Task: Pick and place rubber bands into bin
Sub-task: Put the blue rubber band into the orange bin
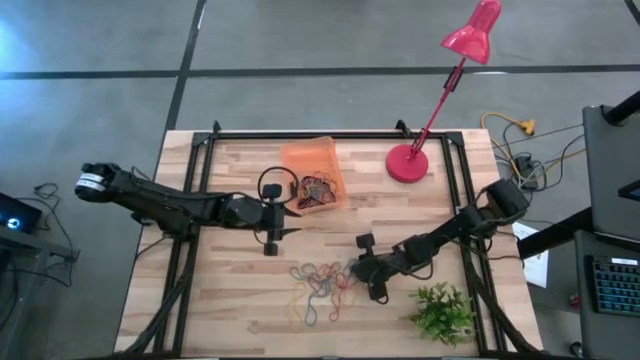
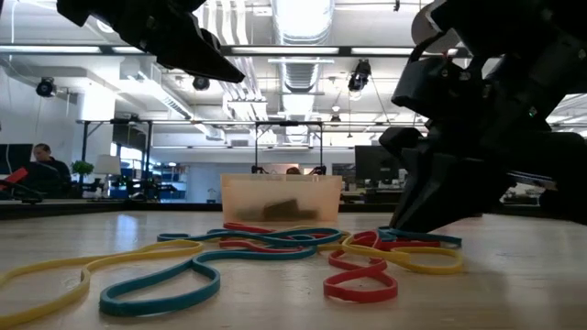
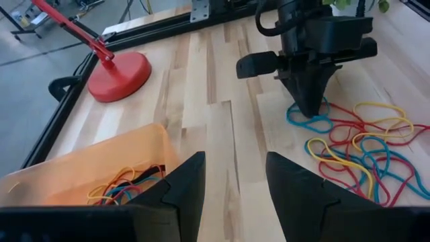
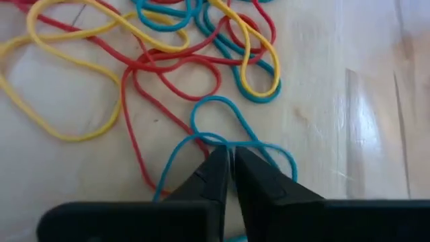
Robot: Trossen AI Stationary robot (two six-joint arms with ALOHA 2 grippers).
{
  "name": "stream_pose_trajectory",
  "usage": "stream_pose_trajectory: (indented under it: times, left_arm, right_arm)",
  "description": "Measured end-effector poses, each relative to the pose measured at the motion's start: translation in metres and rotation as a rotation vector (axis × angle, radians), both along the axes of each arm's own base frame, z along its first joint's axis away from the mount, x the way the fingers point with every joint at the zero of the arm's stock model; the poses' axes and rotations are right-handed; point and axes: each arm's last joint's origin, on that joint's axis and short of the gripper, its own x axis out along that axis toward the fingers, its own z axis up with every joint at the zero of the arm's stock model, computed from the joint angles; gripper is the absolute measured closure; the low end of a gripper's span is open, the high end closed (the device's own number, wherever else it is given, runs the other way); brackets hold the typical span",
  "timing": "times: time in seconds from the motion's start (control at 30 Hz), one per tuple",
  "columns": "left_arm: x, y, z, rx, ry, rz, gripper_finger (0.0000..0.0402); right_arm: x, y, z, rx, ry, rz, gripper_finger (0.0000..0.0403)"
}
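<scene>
fingers of right gripper [image 4: 230,161] pinched on blue rubber band [image 4: 222,128] at pile's edge; left gripper [image 3: 232,181] fingers apart, empty.

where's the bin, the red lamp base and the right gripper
bin [image 1: 300,158]: high view, bare orange floor.
red lamp base [image 1: 407,163]: high view, middle of the disc.
right gripper [image 4: 230,156]: right wrist view, between its fingertips, jaws pinched on a blue rubber band [image 4: 215,107].
</scene>
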Motion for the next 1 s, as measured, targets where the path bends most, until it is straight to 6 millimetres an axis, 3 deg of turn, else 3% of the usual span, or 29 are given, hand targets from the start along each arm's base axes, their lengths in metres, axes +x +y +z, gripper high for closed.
stream_pose_trajectory:
  times: [0.37, 0.63, 1.0]
  left_arm:
    - [0.000, -0.002, 0.000, -0.021, -0.001, 0.000, 0.0259]
    - [-0.001, -0.008, -0.001, -0.021, 0.000, -0.023, 0.0259]
    - [-0.002, -0.011, -0.002, -0.019, 0.003, -0.034, 0.0259]
  right_arm:
    - [-0.005, -0.003, 0.015, -0.017, -0.015, -0.005, 0.0395]
    - [-0.005, -0.004, 0.043, -0.026, -0.126, 0.003, 0.0395]
    - [0.005, -0.013, 0.094, -0.204, -0.304, 0.000, 0.0395]
